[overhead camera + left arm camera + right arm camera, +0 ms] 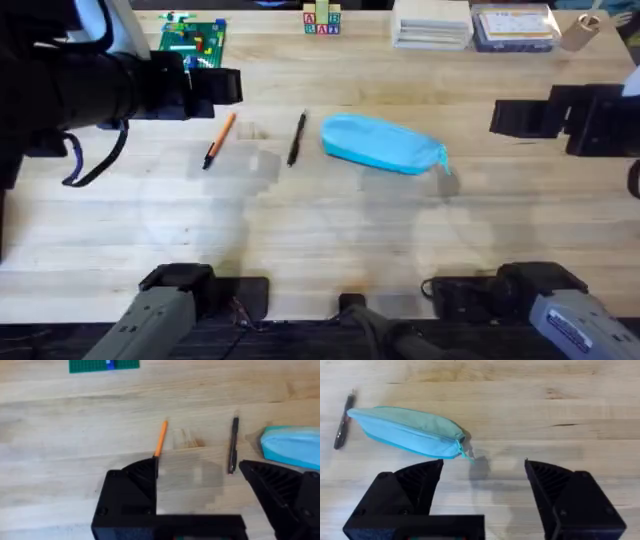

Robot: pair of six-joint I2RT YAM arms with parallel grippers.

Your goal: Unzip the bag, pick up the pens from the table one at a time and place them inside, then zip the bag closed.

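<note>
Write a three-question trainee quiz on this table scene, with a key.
1. True or false: the bag is zipped shut.
2. Which pen lies nearer the bag: A) orange pen B) black pen?
3. Fill in: both pens lie on the ____.

Key:
1. True; the zipper pull sits at the bag's end.
2. B.
3. Table. The left gripper and right gripper both have their fingers open, holding nothing.
</note>
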